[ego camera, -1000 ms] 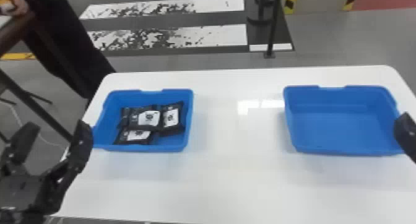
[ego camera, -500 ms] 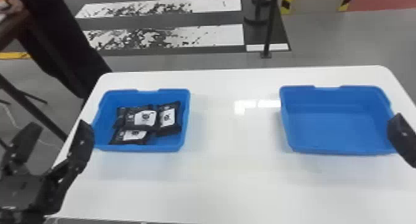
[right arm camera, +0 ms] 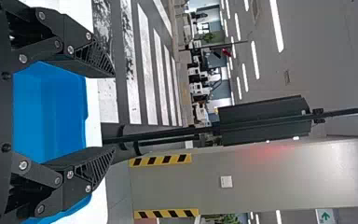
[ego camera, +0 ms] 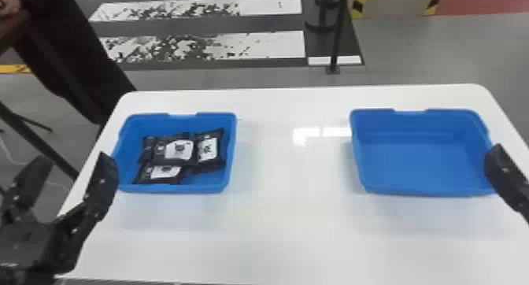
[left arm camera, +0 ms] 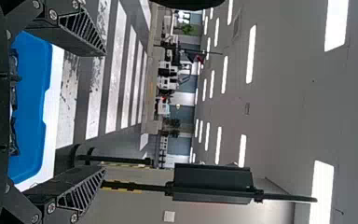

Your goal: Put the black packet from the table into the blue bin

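Well, at the left, the left gripper (ego camera: 73,162) hangs by the table's (ego camera: 291,213) edge, its fingers apart with nothing between them. One fingertip overlaps the side of the left bin (ego camera: 173,188), so I can't tell whether they touch; I'd guess the finger is above it. Inside that blue bin lie the black packets: a front one (ego camera: 161,174), a middle one (ego camera: 179,149) partly over it, and a right one (ego camera: 207,149) just beside. A dark edge pokes out left of the middle packet (maybe a fourth, maybe only a corner), and the overlap hides which. The left wrist view catches a sliver of the pile past the gripper's body, too little to count by.

I judge the placing done if the left bin is the goal; then the next move is simply to keep the arms clear. If the right bin (ego camera: 417,162) is meant, the job is at its start, and the left gripper must come over the pile, dip and close on one packet without dragging its neighbours. Which bin the task wants, I cannot tell.

At the far right, the right gripper (right arm camera: 113,112) has its fingers spread and holds nothing. The head view cuts off most of it, and the finger there covers the right bin's near corner.
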